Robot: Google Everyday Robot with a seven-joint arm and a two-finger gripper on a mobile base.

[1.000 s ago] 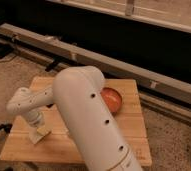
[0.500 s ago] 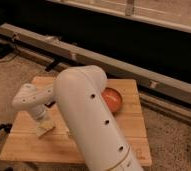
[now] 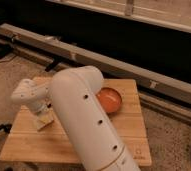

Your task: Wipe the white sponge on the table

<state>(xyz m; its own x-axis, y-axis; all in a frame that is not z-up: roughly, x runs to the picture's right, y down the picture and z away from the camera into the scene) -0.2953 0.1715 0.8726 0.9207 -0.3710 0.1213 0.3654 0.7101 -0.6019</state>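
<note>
The white sponge (image 3: 43, 121) is a small off-white block lying on the left part of the light-brown plank table (image 3: 69, 142). My gripper (image 3: 41, 115) comes down from the white wrist at the left and is shut on the sponge, pressing it against the tabletop. My thick white arm (image 3: 89, 125) runs from the lower middle up over the table and hides the table's middle.
An orange-red bowl (image 3: 109, 99) sits on the table's far right part, just beside my arm. A long grey rail (image 3: 139, 70) runs along the floor behind the table. Speckled floor surrounds the table, with dark cables at the left.
My gripper and the sponge have slid together a little away from the table's front edge, towards the back and slightly right.
</note>
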